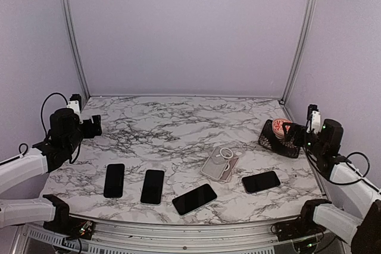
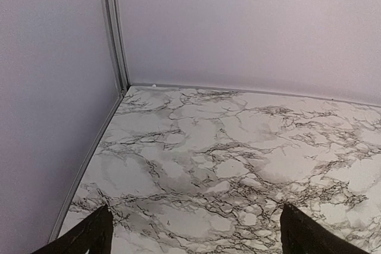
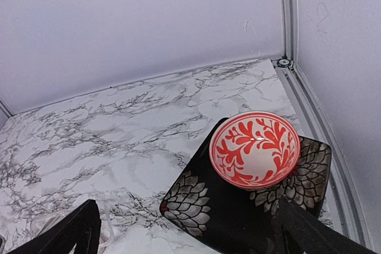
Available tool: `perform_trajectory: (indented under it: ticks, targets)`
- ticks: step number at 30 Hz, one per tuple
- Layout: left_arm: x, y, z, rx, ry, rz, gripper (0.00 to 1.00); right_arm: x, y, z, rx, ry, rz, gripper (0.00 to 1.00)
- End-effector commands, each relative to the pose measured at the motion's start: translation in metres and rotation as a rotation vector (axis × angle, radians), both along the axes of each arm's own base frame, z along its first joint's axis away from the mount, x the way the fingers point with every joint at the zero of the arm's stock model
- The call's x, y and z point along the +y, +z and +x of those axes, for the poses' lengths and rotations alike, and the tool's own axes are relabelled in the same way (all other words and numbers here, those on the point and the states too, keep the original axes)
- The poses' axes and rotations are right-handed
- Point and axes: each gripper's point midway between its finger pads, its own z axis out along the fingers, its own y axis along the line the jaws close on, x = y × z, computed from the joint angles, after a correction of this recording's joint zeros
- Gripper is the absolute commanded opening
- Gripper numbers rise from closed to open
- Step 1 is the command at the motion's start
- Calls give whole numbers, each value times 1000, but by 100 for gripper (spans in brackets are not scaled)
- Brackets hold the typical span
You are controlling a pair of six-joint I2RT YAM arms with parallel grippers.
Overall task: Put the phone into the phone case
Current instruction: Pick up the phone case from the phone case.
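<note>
Several black phones lie face up in a row near the table's front edge: one at the left (image 1: 114,180), one beside it (image 1: 153,186), one tilted in the middle (image 1: 194,198) and one at the right (image 1: 261,181). The clear phone case (image 1: 221,163) with a white ring lies just behind them, right of centre. My left gripper (image 1: 95,127) is open and empty at the far left, over bare marble (image 2: 196,239). My right gripper (image 1: 287,129) is open and empty at the far right, above a black plate (image 3: 187,236).
A red-and-white patterned bowl (image 3: 255,149) sits on a black floral plate (image 3: 202,206) at the right edge, also in the top view (image 1: 278,136). Walls and metal corner posts (image 1: 71,34) enclose the marble table (image 1: 172,129).
</note>
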Motion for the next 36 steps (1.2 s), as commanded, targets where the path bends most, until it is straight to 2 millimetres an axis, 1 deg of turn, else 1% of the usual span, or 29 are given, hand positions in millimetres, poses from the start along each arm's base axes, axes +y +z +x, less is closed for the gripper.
perform_trajectory:
  ticks: [1, 3, 5, 7, 8, 9, 10, 11, 12, 14, 15, 16, 17, 19, 22, 23, 24, 26, 28, 30, 31, 33, 35, 36]
  targets:
    - [4, 26, 0, -95, 15, -2, 99, 4, 27, 4, -101, 19, -8, 99]
    - [6, 31, -2, -113, 25, -17, 99, -5, 40, 5, -148, -49, 60, 99]
    - [5, 43, -3, -135, 24, -51, 99, -17, 49, 3, -168, -137, 157, 99]
    - [-6, 51, 1, -97, -9, -137, 99, -17, 60, -2, -204, -145, 224, 99]
    - [-16, 51, 3, -51, -39, -193, 99, -10, 69, -5, -245, -102, 228, 99]
    - [-26, 48, 6, 9, -60, -251, 99, -2, 77, -9, -292, -51, 221, 99]
    - [-38, 42, 8, 71, -87, -274, 99, 7, 87, -13, -349, 12, 217, 99]
    - [-49, 32, 7, 136, -106, -269, 99, 14, 96, -15, -378, 56, 222, 99]
    - [-60, 24, 6, 181, -123, -245, 99, 20, 103, -12, -377, 92, 222, 99]
    - [-77, 10, 3, 240, -146, -190, 99, 31, 105, 3, -292, 157, 208, 99]
    - [-85, 4, 1, 258, -159, -181, 99, 39, 97, 14, -218, 190, 198, 97]
    - [-93, 1, -1, 271, -177, -181, 99, 47, 96, 23, -169, 219, 180, 92]
    - [-103, -2, -3, 281, -199, -181, 99, 57, 87, 30, -89, 235, 160, 87]
    - [-123, -6, -6, 300, -247, -162, 99, 88, 73, 44, 23, 236, 88, 76]
    - [-153, -14, -12, 328, -319, -106, 99, 119, 33, 56, 231, 213, -5, 62]
    - [-162, -21, -13, 345, -334, -92, 99, 128, 24, 59, 288, 210, -13, 59]
    - [-170, -25, -15, 357, -348, -86, 99, 135, 9, 60, 348, 211, -21, 59]
    - [-185, -35, -18, 387, -375, -77, 99, 147, -18, 59, 443, 234, -42, 61]
    - [-197, -46, -20, 416, -402, -66, 99, 151, -43, 58, 516, 252, -73, 69]
    - [-207, -56, -22, 444, -429, -61, 99, 156, -62, 58, 576, 304, -122, 76]
    - [-212, -59, -22, 455, -445, -64, 99, 164, -68, 56, 596, 376, -154, 79]
    - [-220, -65, -23, 474, -478, -63, 99, 185, -74, 51, 588, 569, -213, 82]
    - [-226, -68, -24, 481, -517, -50, 99, 204, -70, 45, 525, 751, -288, 82]
    - [-230, -68, -25, 480, -541, -40, 99, 212, -66, 46, 493, 804, -288, 83]
